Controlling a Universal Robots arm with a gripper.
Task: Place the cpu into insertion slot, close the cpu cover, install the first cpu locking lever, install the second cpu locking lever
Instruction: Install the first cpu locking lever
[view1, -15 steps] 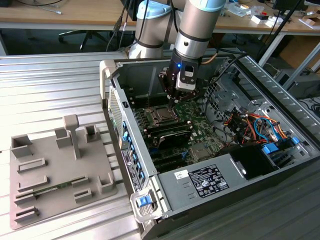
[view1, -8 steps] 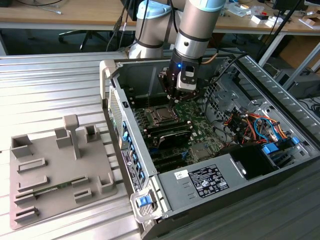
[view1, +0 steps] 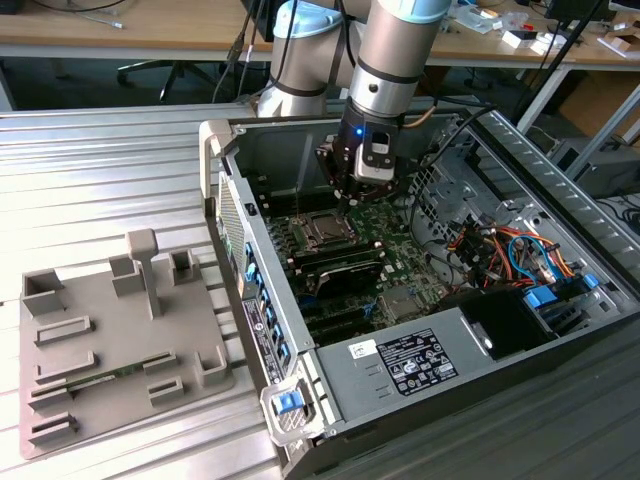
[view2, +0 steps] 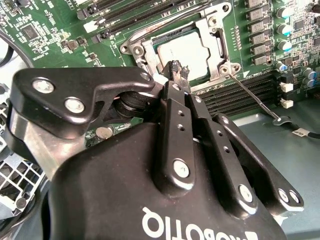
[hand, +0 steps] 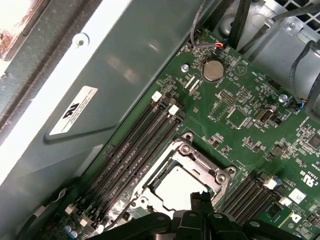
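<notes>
The tool (view2: 176, 70) has its fingers pinched together with nothing visible between them. Its tip is at one edge of the cpu cover (view2: 215, 35); I cannot tell if it touches. The cover lies flat over the cpu (view2: 185, 52), seated in the insertion slot (view1: 322, 232). A thin locking lever (view2: 250, 95) juts past one corner across the memory slots (hand: 135, 145). The case wall (hand: 100, 75) rises just beyond them. Cables (view1: 500, 250) lie well apart, towards the exterior view's right.

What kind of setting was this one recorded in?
Probably a robotics lab or workshop: an opened desktop computer case lies on a ribbed metal table, a grey fixture tray sits beside it, and cluttered wooden desks stand behind.
</notes>
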